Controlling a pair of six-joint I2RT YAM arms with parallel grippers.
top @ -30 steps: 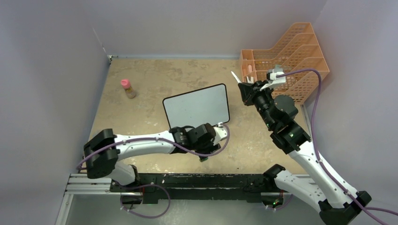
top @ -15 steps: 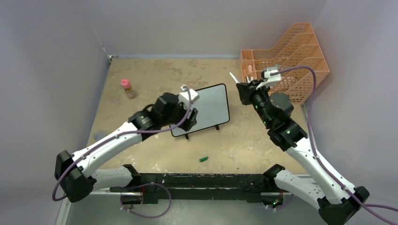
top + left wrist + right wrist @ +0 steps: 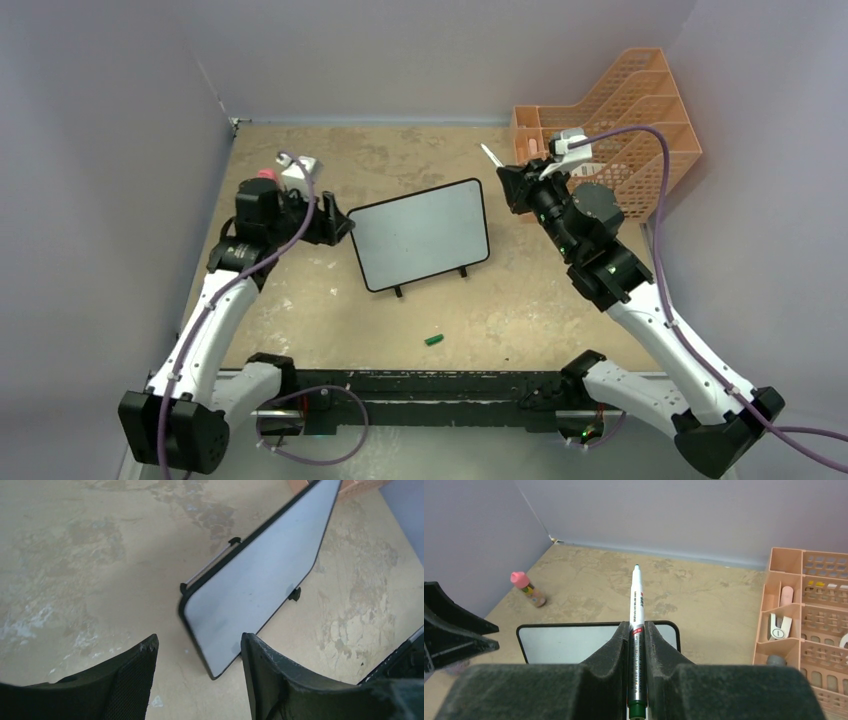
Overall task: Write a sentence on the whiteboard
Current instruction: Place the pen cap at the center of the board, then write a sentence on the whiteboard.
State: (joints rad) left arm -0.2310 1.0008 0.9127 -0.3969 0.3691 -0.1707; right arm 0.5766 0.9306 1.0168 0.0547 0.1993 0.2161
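The whiteboard (image 3: 420, 232) stands on its two short black feet in the middle of the table, blank. It also shows in the left wrist view (image 3: 260, 580) and the right wrist view (image 3: 569, 642). My right gripper (image 3: 508, 183) is shut on a white marker (image 3: 637, 605), uncapped, tip pointing up and away, held above the board's right edge. My left gripper (image 3: 338, 226) is open and empty, just left of the board's left edge; its fingers (image 3: 135, 675) frame the board's near corner. A small green cap (image 3: 434, 339) lies on the table in front of the board.
An orange mesh file rack (image 3: 612, 125) stands at the back right, close behind my right gripper, with small items in its front compartments (image 3: 780, 625). A pink-capped bottle (image 3: 528, 589) stands at the back left, behind my left wrist. Grey walls enclose the table.
My left arm has swung from the front of the table, up across the board, out to the board's left side. The green cap now lies on the table. The right gripper shifted slightly left.
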